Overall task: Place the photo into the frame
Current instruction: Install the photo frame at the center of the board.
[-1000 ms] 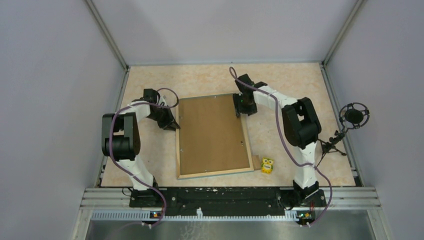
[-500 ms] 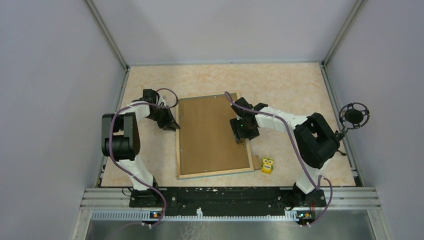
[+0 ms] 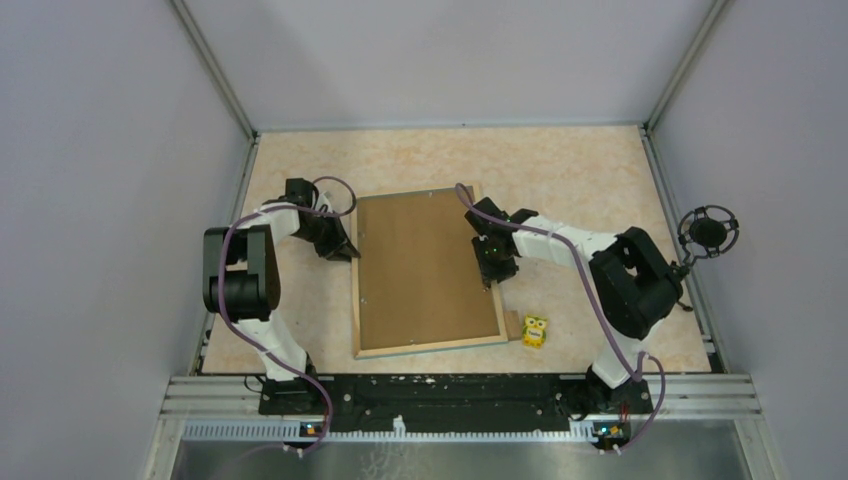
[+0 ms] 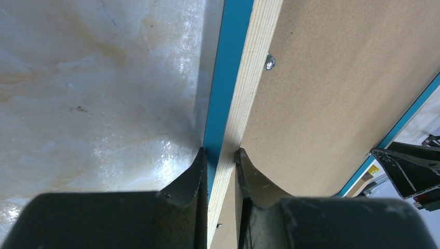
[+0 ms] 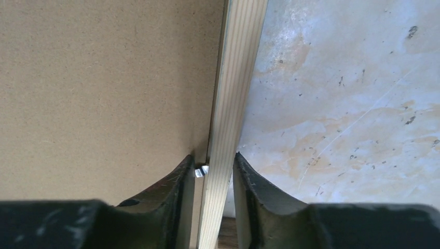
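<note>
Top view, going 6 to 12 o'clock:

- Small yellow toy [image 3: 535, 330] sits on the table [image 3: 580, 170], about 5 o'clock from table centre. It's just beside the near right corner of the frame [image 3: 430, 346].
- The frame lies flat mid-table, back side up. Its long axis runs roughly 6–12, turned slightly off square.
- Brown backing board [image 3: 425, 270] sits inside the rails and covers the whole opening. Wood rail backs face up, and a blue outer edge shows in the left wrist view.
- Right tool [image 3: 496, 278] is at 3 o'clock of the frame, pointing down at the right rail.
  - In the wrist view its fingers [image 5: 244, 187] straddle that rail: one on the board side, one on the table side.
  - The inner finger is next to a small metal tab [image 5: 201, 169] at the board edge.
  - The gaps look near zero, but I can't tell whether it's actually clamping.
- Left tool [image 3: 347, 252] is at about 10 o'clock of the frame, on the left rail.
  - In the wrist view it's clamped on the rail, with one finger [image 4: 194, 171] against the blue outer edge and the other on the board side. Both are in contact.
  - A metal tab [image 4: 269, 62] shows farther along that rail.
- Microphone [image 3: 708, 232] stands on the table by its right edge at 3 o'clock, well apart from the frame.
</note>
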`<state>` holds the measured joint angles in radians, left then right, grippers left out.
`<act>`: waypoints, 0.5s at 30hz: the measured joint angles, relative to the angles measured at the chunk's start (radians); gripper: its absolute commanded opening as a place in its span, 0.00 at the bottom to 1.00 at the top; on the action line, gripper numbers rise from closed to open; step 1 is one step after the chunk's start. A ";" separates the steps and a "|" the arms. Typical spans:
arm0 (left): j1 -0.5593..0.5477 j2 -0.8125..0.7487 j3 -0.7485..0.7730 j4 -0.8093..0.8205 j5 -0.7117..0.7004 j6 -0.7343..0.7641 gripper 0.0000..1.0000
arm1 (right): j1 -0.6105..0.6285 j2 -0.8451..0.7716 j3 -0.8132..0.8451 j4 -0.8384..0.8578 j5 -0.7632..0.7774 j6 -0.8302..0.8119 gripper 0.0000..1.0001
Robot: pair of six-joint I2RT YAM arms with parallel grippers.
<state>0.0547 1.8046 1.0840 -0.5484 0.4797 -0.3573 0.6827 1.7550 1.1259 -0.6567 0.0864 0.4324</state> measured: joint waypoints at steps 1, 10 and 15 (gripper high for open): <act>0.000 0.000 0.000 0.000 0.000 0.000 0.00 | 0.000 0.000 0.000 -0.002 0.005 0.000 0.26; 0.000 0.000 0.000 0.000 0.000 0.000 0.00 | 0.000 -0.004 0.000 -0.012 0.029 -0.002 0.18; 0.000 0.000 0.000 0.000 0.000 -0.002 0.00 | 0.000 -0.004 0.000 -0.012 0.027 0.002 0.16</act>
<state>0.0547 1.8046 1.0840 -0.5484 0.4793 -0.3588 0.6827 1.7512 1.1259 -0.6689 0.1135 0.4339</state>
